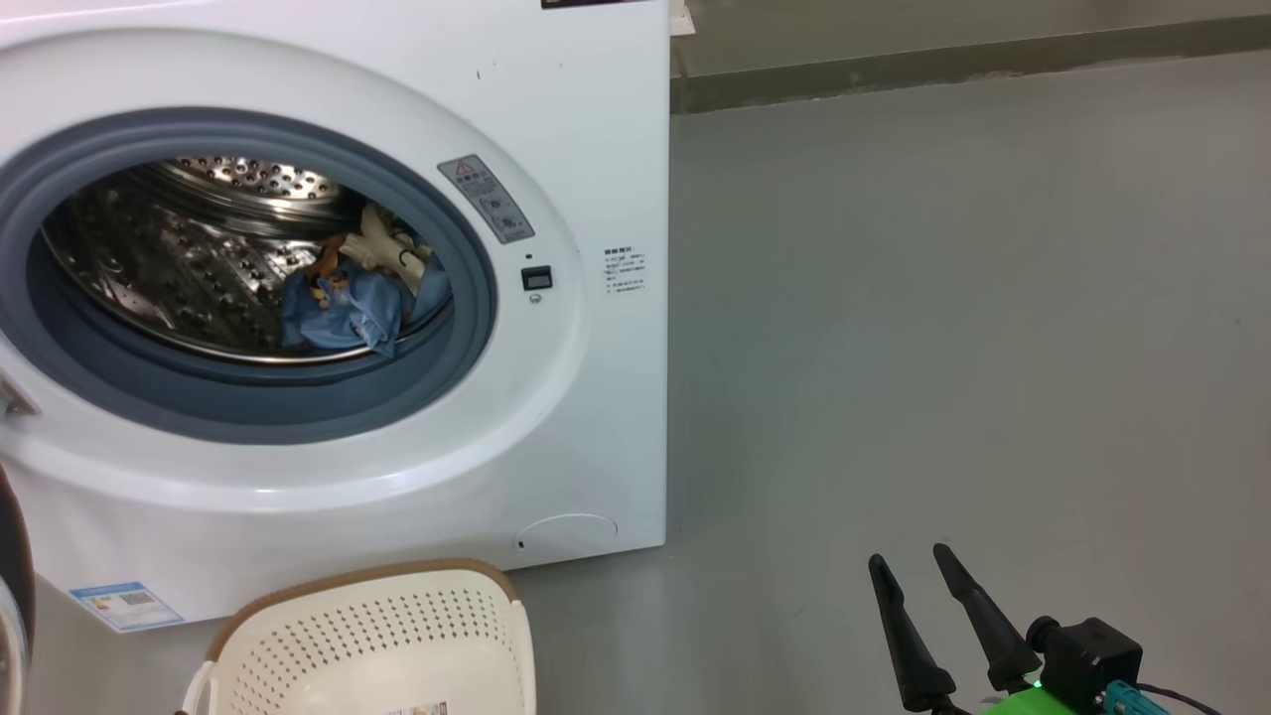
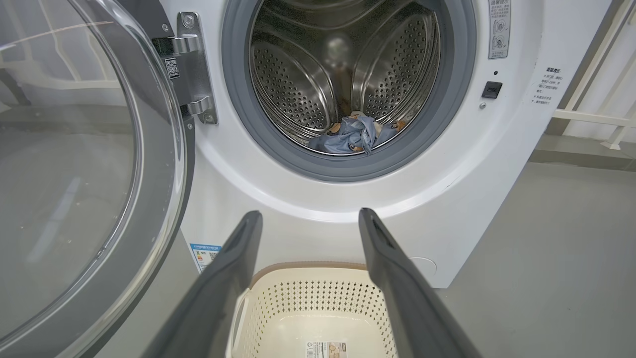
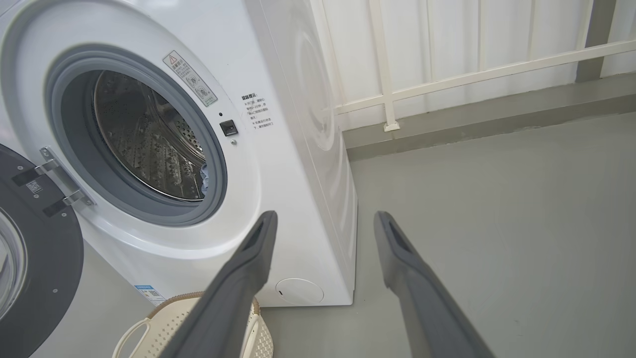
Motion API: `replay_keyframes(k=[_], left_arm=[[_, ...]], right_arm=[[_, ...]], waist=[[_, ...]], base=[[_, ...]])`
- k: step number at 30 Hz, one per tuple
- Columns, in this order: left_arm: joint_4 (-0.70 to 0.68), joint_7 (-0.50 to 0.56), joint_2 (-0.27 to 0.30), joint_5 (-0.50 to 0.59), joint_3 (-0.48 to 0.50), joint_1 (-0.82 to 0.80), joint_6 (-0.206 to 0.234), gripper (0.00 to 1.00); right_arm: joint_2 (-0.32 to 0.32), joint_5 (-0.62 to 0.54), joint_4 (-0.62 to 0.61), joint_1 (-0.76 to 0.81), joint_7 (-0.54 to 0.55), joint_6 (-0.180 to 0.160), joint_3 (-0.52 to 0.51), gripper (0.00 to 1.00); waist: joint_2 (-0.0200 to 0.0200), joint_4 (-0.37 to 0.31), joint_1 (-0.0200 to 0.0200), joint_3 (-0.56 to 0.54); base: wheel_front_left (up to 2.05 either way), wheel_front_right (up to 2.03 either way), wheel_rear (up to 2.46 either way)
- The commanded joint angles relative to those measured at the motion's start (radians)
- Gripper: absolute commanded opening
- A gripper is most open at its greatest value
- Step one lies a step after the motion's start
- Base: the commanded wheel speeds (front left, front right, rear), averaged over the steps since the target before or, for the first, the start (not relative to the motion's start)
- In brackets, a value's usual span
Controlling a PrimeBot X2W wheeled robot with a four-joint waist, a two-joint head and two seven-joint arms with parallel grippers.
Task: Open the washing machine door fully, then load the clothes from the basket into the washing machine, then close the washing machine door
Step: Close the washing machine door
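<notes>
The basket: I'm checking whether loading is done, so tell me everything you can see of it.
The basket is cream-white perforated plastic, a rounded rectangle with a brown woven-look rim and white side handles. It stands upright on the grey floor, just in front of the washing machine and below its opening. A label sticker lies on its bottom, and nothing else shows inside it. Nothing grips it.

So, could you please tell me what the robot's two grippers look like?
The right gripper has two long, near-black jaws tapering to rounded tips, on a bright green base with a black block, a teal connector and a thin dark cable. The left gripper has the same dark grey tapered jaws, each with a groove on its inner face.
</notes>
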Motion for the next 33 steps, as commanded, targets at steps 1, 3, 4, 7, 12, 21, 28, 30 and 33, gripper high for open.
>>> replay_keyframes(k=[1, 3, 4, 7, 12, 21, 28, 30, 33], left_arm=[[-0.027, -0.008, 0.008, 0.002, 0.031, -0.027, -0.003, 1.00], [-0.028, -0.008, 0.008, 0.003, 0.030, -0.028, -0.003, 1.00], [-0.028, -0.008, 0.008, 0.003, 0.029, -0.028, -0.003, 1.00], [-0.023, -0.008, 0.008, 0.003, 0.026, -0.027, -0.003, 1.00], [-0.025, -0.008, 0.007, 0.020, 0.032, -0.030, -0.003, 1.00], [-0.012, -0.008, 0.009, 0.026, 0.036, -0.046, -0.003, 1.00], [-0.011, -0.008, 0.017, 0.011, 0.020, -0.050, -0.003, 1.00], [-0.010, -0.008, 0.022, 0.005, 0.016, -0.049, -0.003, 1.00], [-0.008, -0.008, 0.027, 0.002, 0.013, -0.049, -0.003, 1.00]], right_arm=[[-0.003, -0.004, -0.023, -0.017, -0.005, 0.003, 0.023, 1.00], [-0.003, -0.003, -0.022, -0.018, -0.005, 0.003, 0.024, 1.00], [-0.003, -0.002, -0.022, -0.018, -0.005, 0.003, 0.026, 1.00], [-0.003, 0.000, -0.020, -0.017, -0.005, 0.003, 0.027, 1.00], [-0.003, 0.002, -0.015, -0.015, -0.005, 0.003, 0.023, 1.00], [-0.003, 0.002, -0.012, -0.018, -0.005, 0.003, 0.019, 1.00], [-0.003, 0.002, -0.013, -0.018, -0.005, 0.003, 0.019, 1.00], [-0.003, 0.002, -0.014, -0.017, -0.005, 0.003, 0.017, 1.00], [-0.003, 0.000, -0.016, -0.016, -0.005, 0.003, 0.013, 1.00]], waist=[[0.0000, -0.002, 0.0000, 0.000], [0.0000, -0.003, 0.0000, 0.001], [0.0000, -0.004, 0.0000, 0.001], [0.0000, -0.005, 0.0000, 0.000], [0.0000, -0.003, 0.0000, -0.003], [0.0000, 0.004, 0.0000, -0.005], [0.0000, 0.010, 0.0000, -0.004], [0.0000, 0.013, 0.0000, -0.004], [0.0000, 0.022, 0.0000, -0.004]], base=[[-1.19, 1.19, 0.00], [-1.39, 1.39, 0.00], [-1.60, 1.60, 0.00], [-1.87, 1.87, 0.00], [-2.03, 2.03, 0.00], [-1.17, 1.17, 0.00], [-0.23, 0.23, 0.00], [0.00, 0.00, 0.00], [0.00, 0.00, 0.00]])
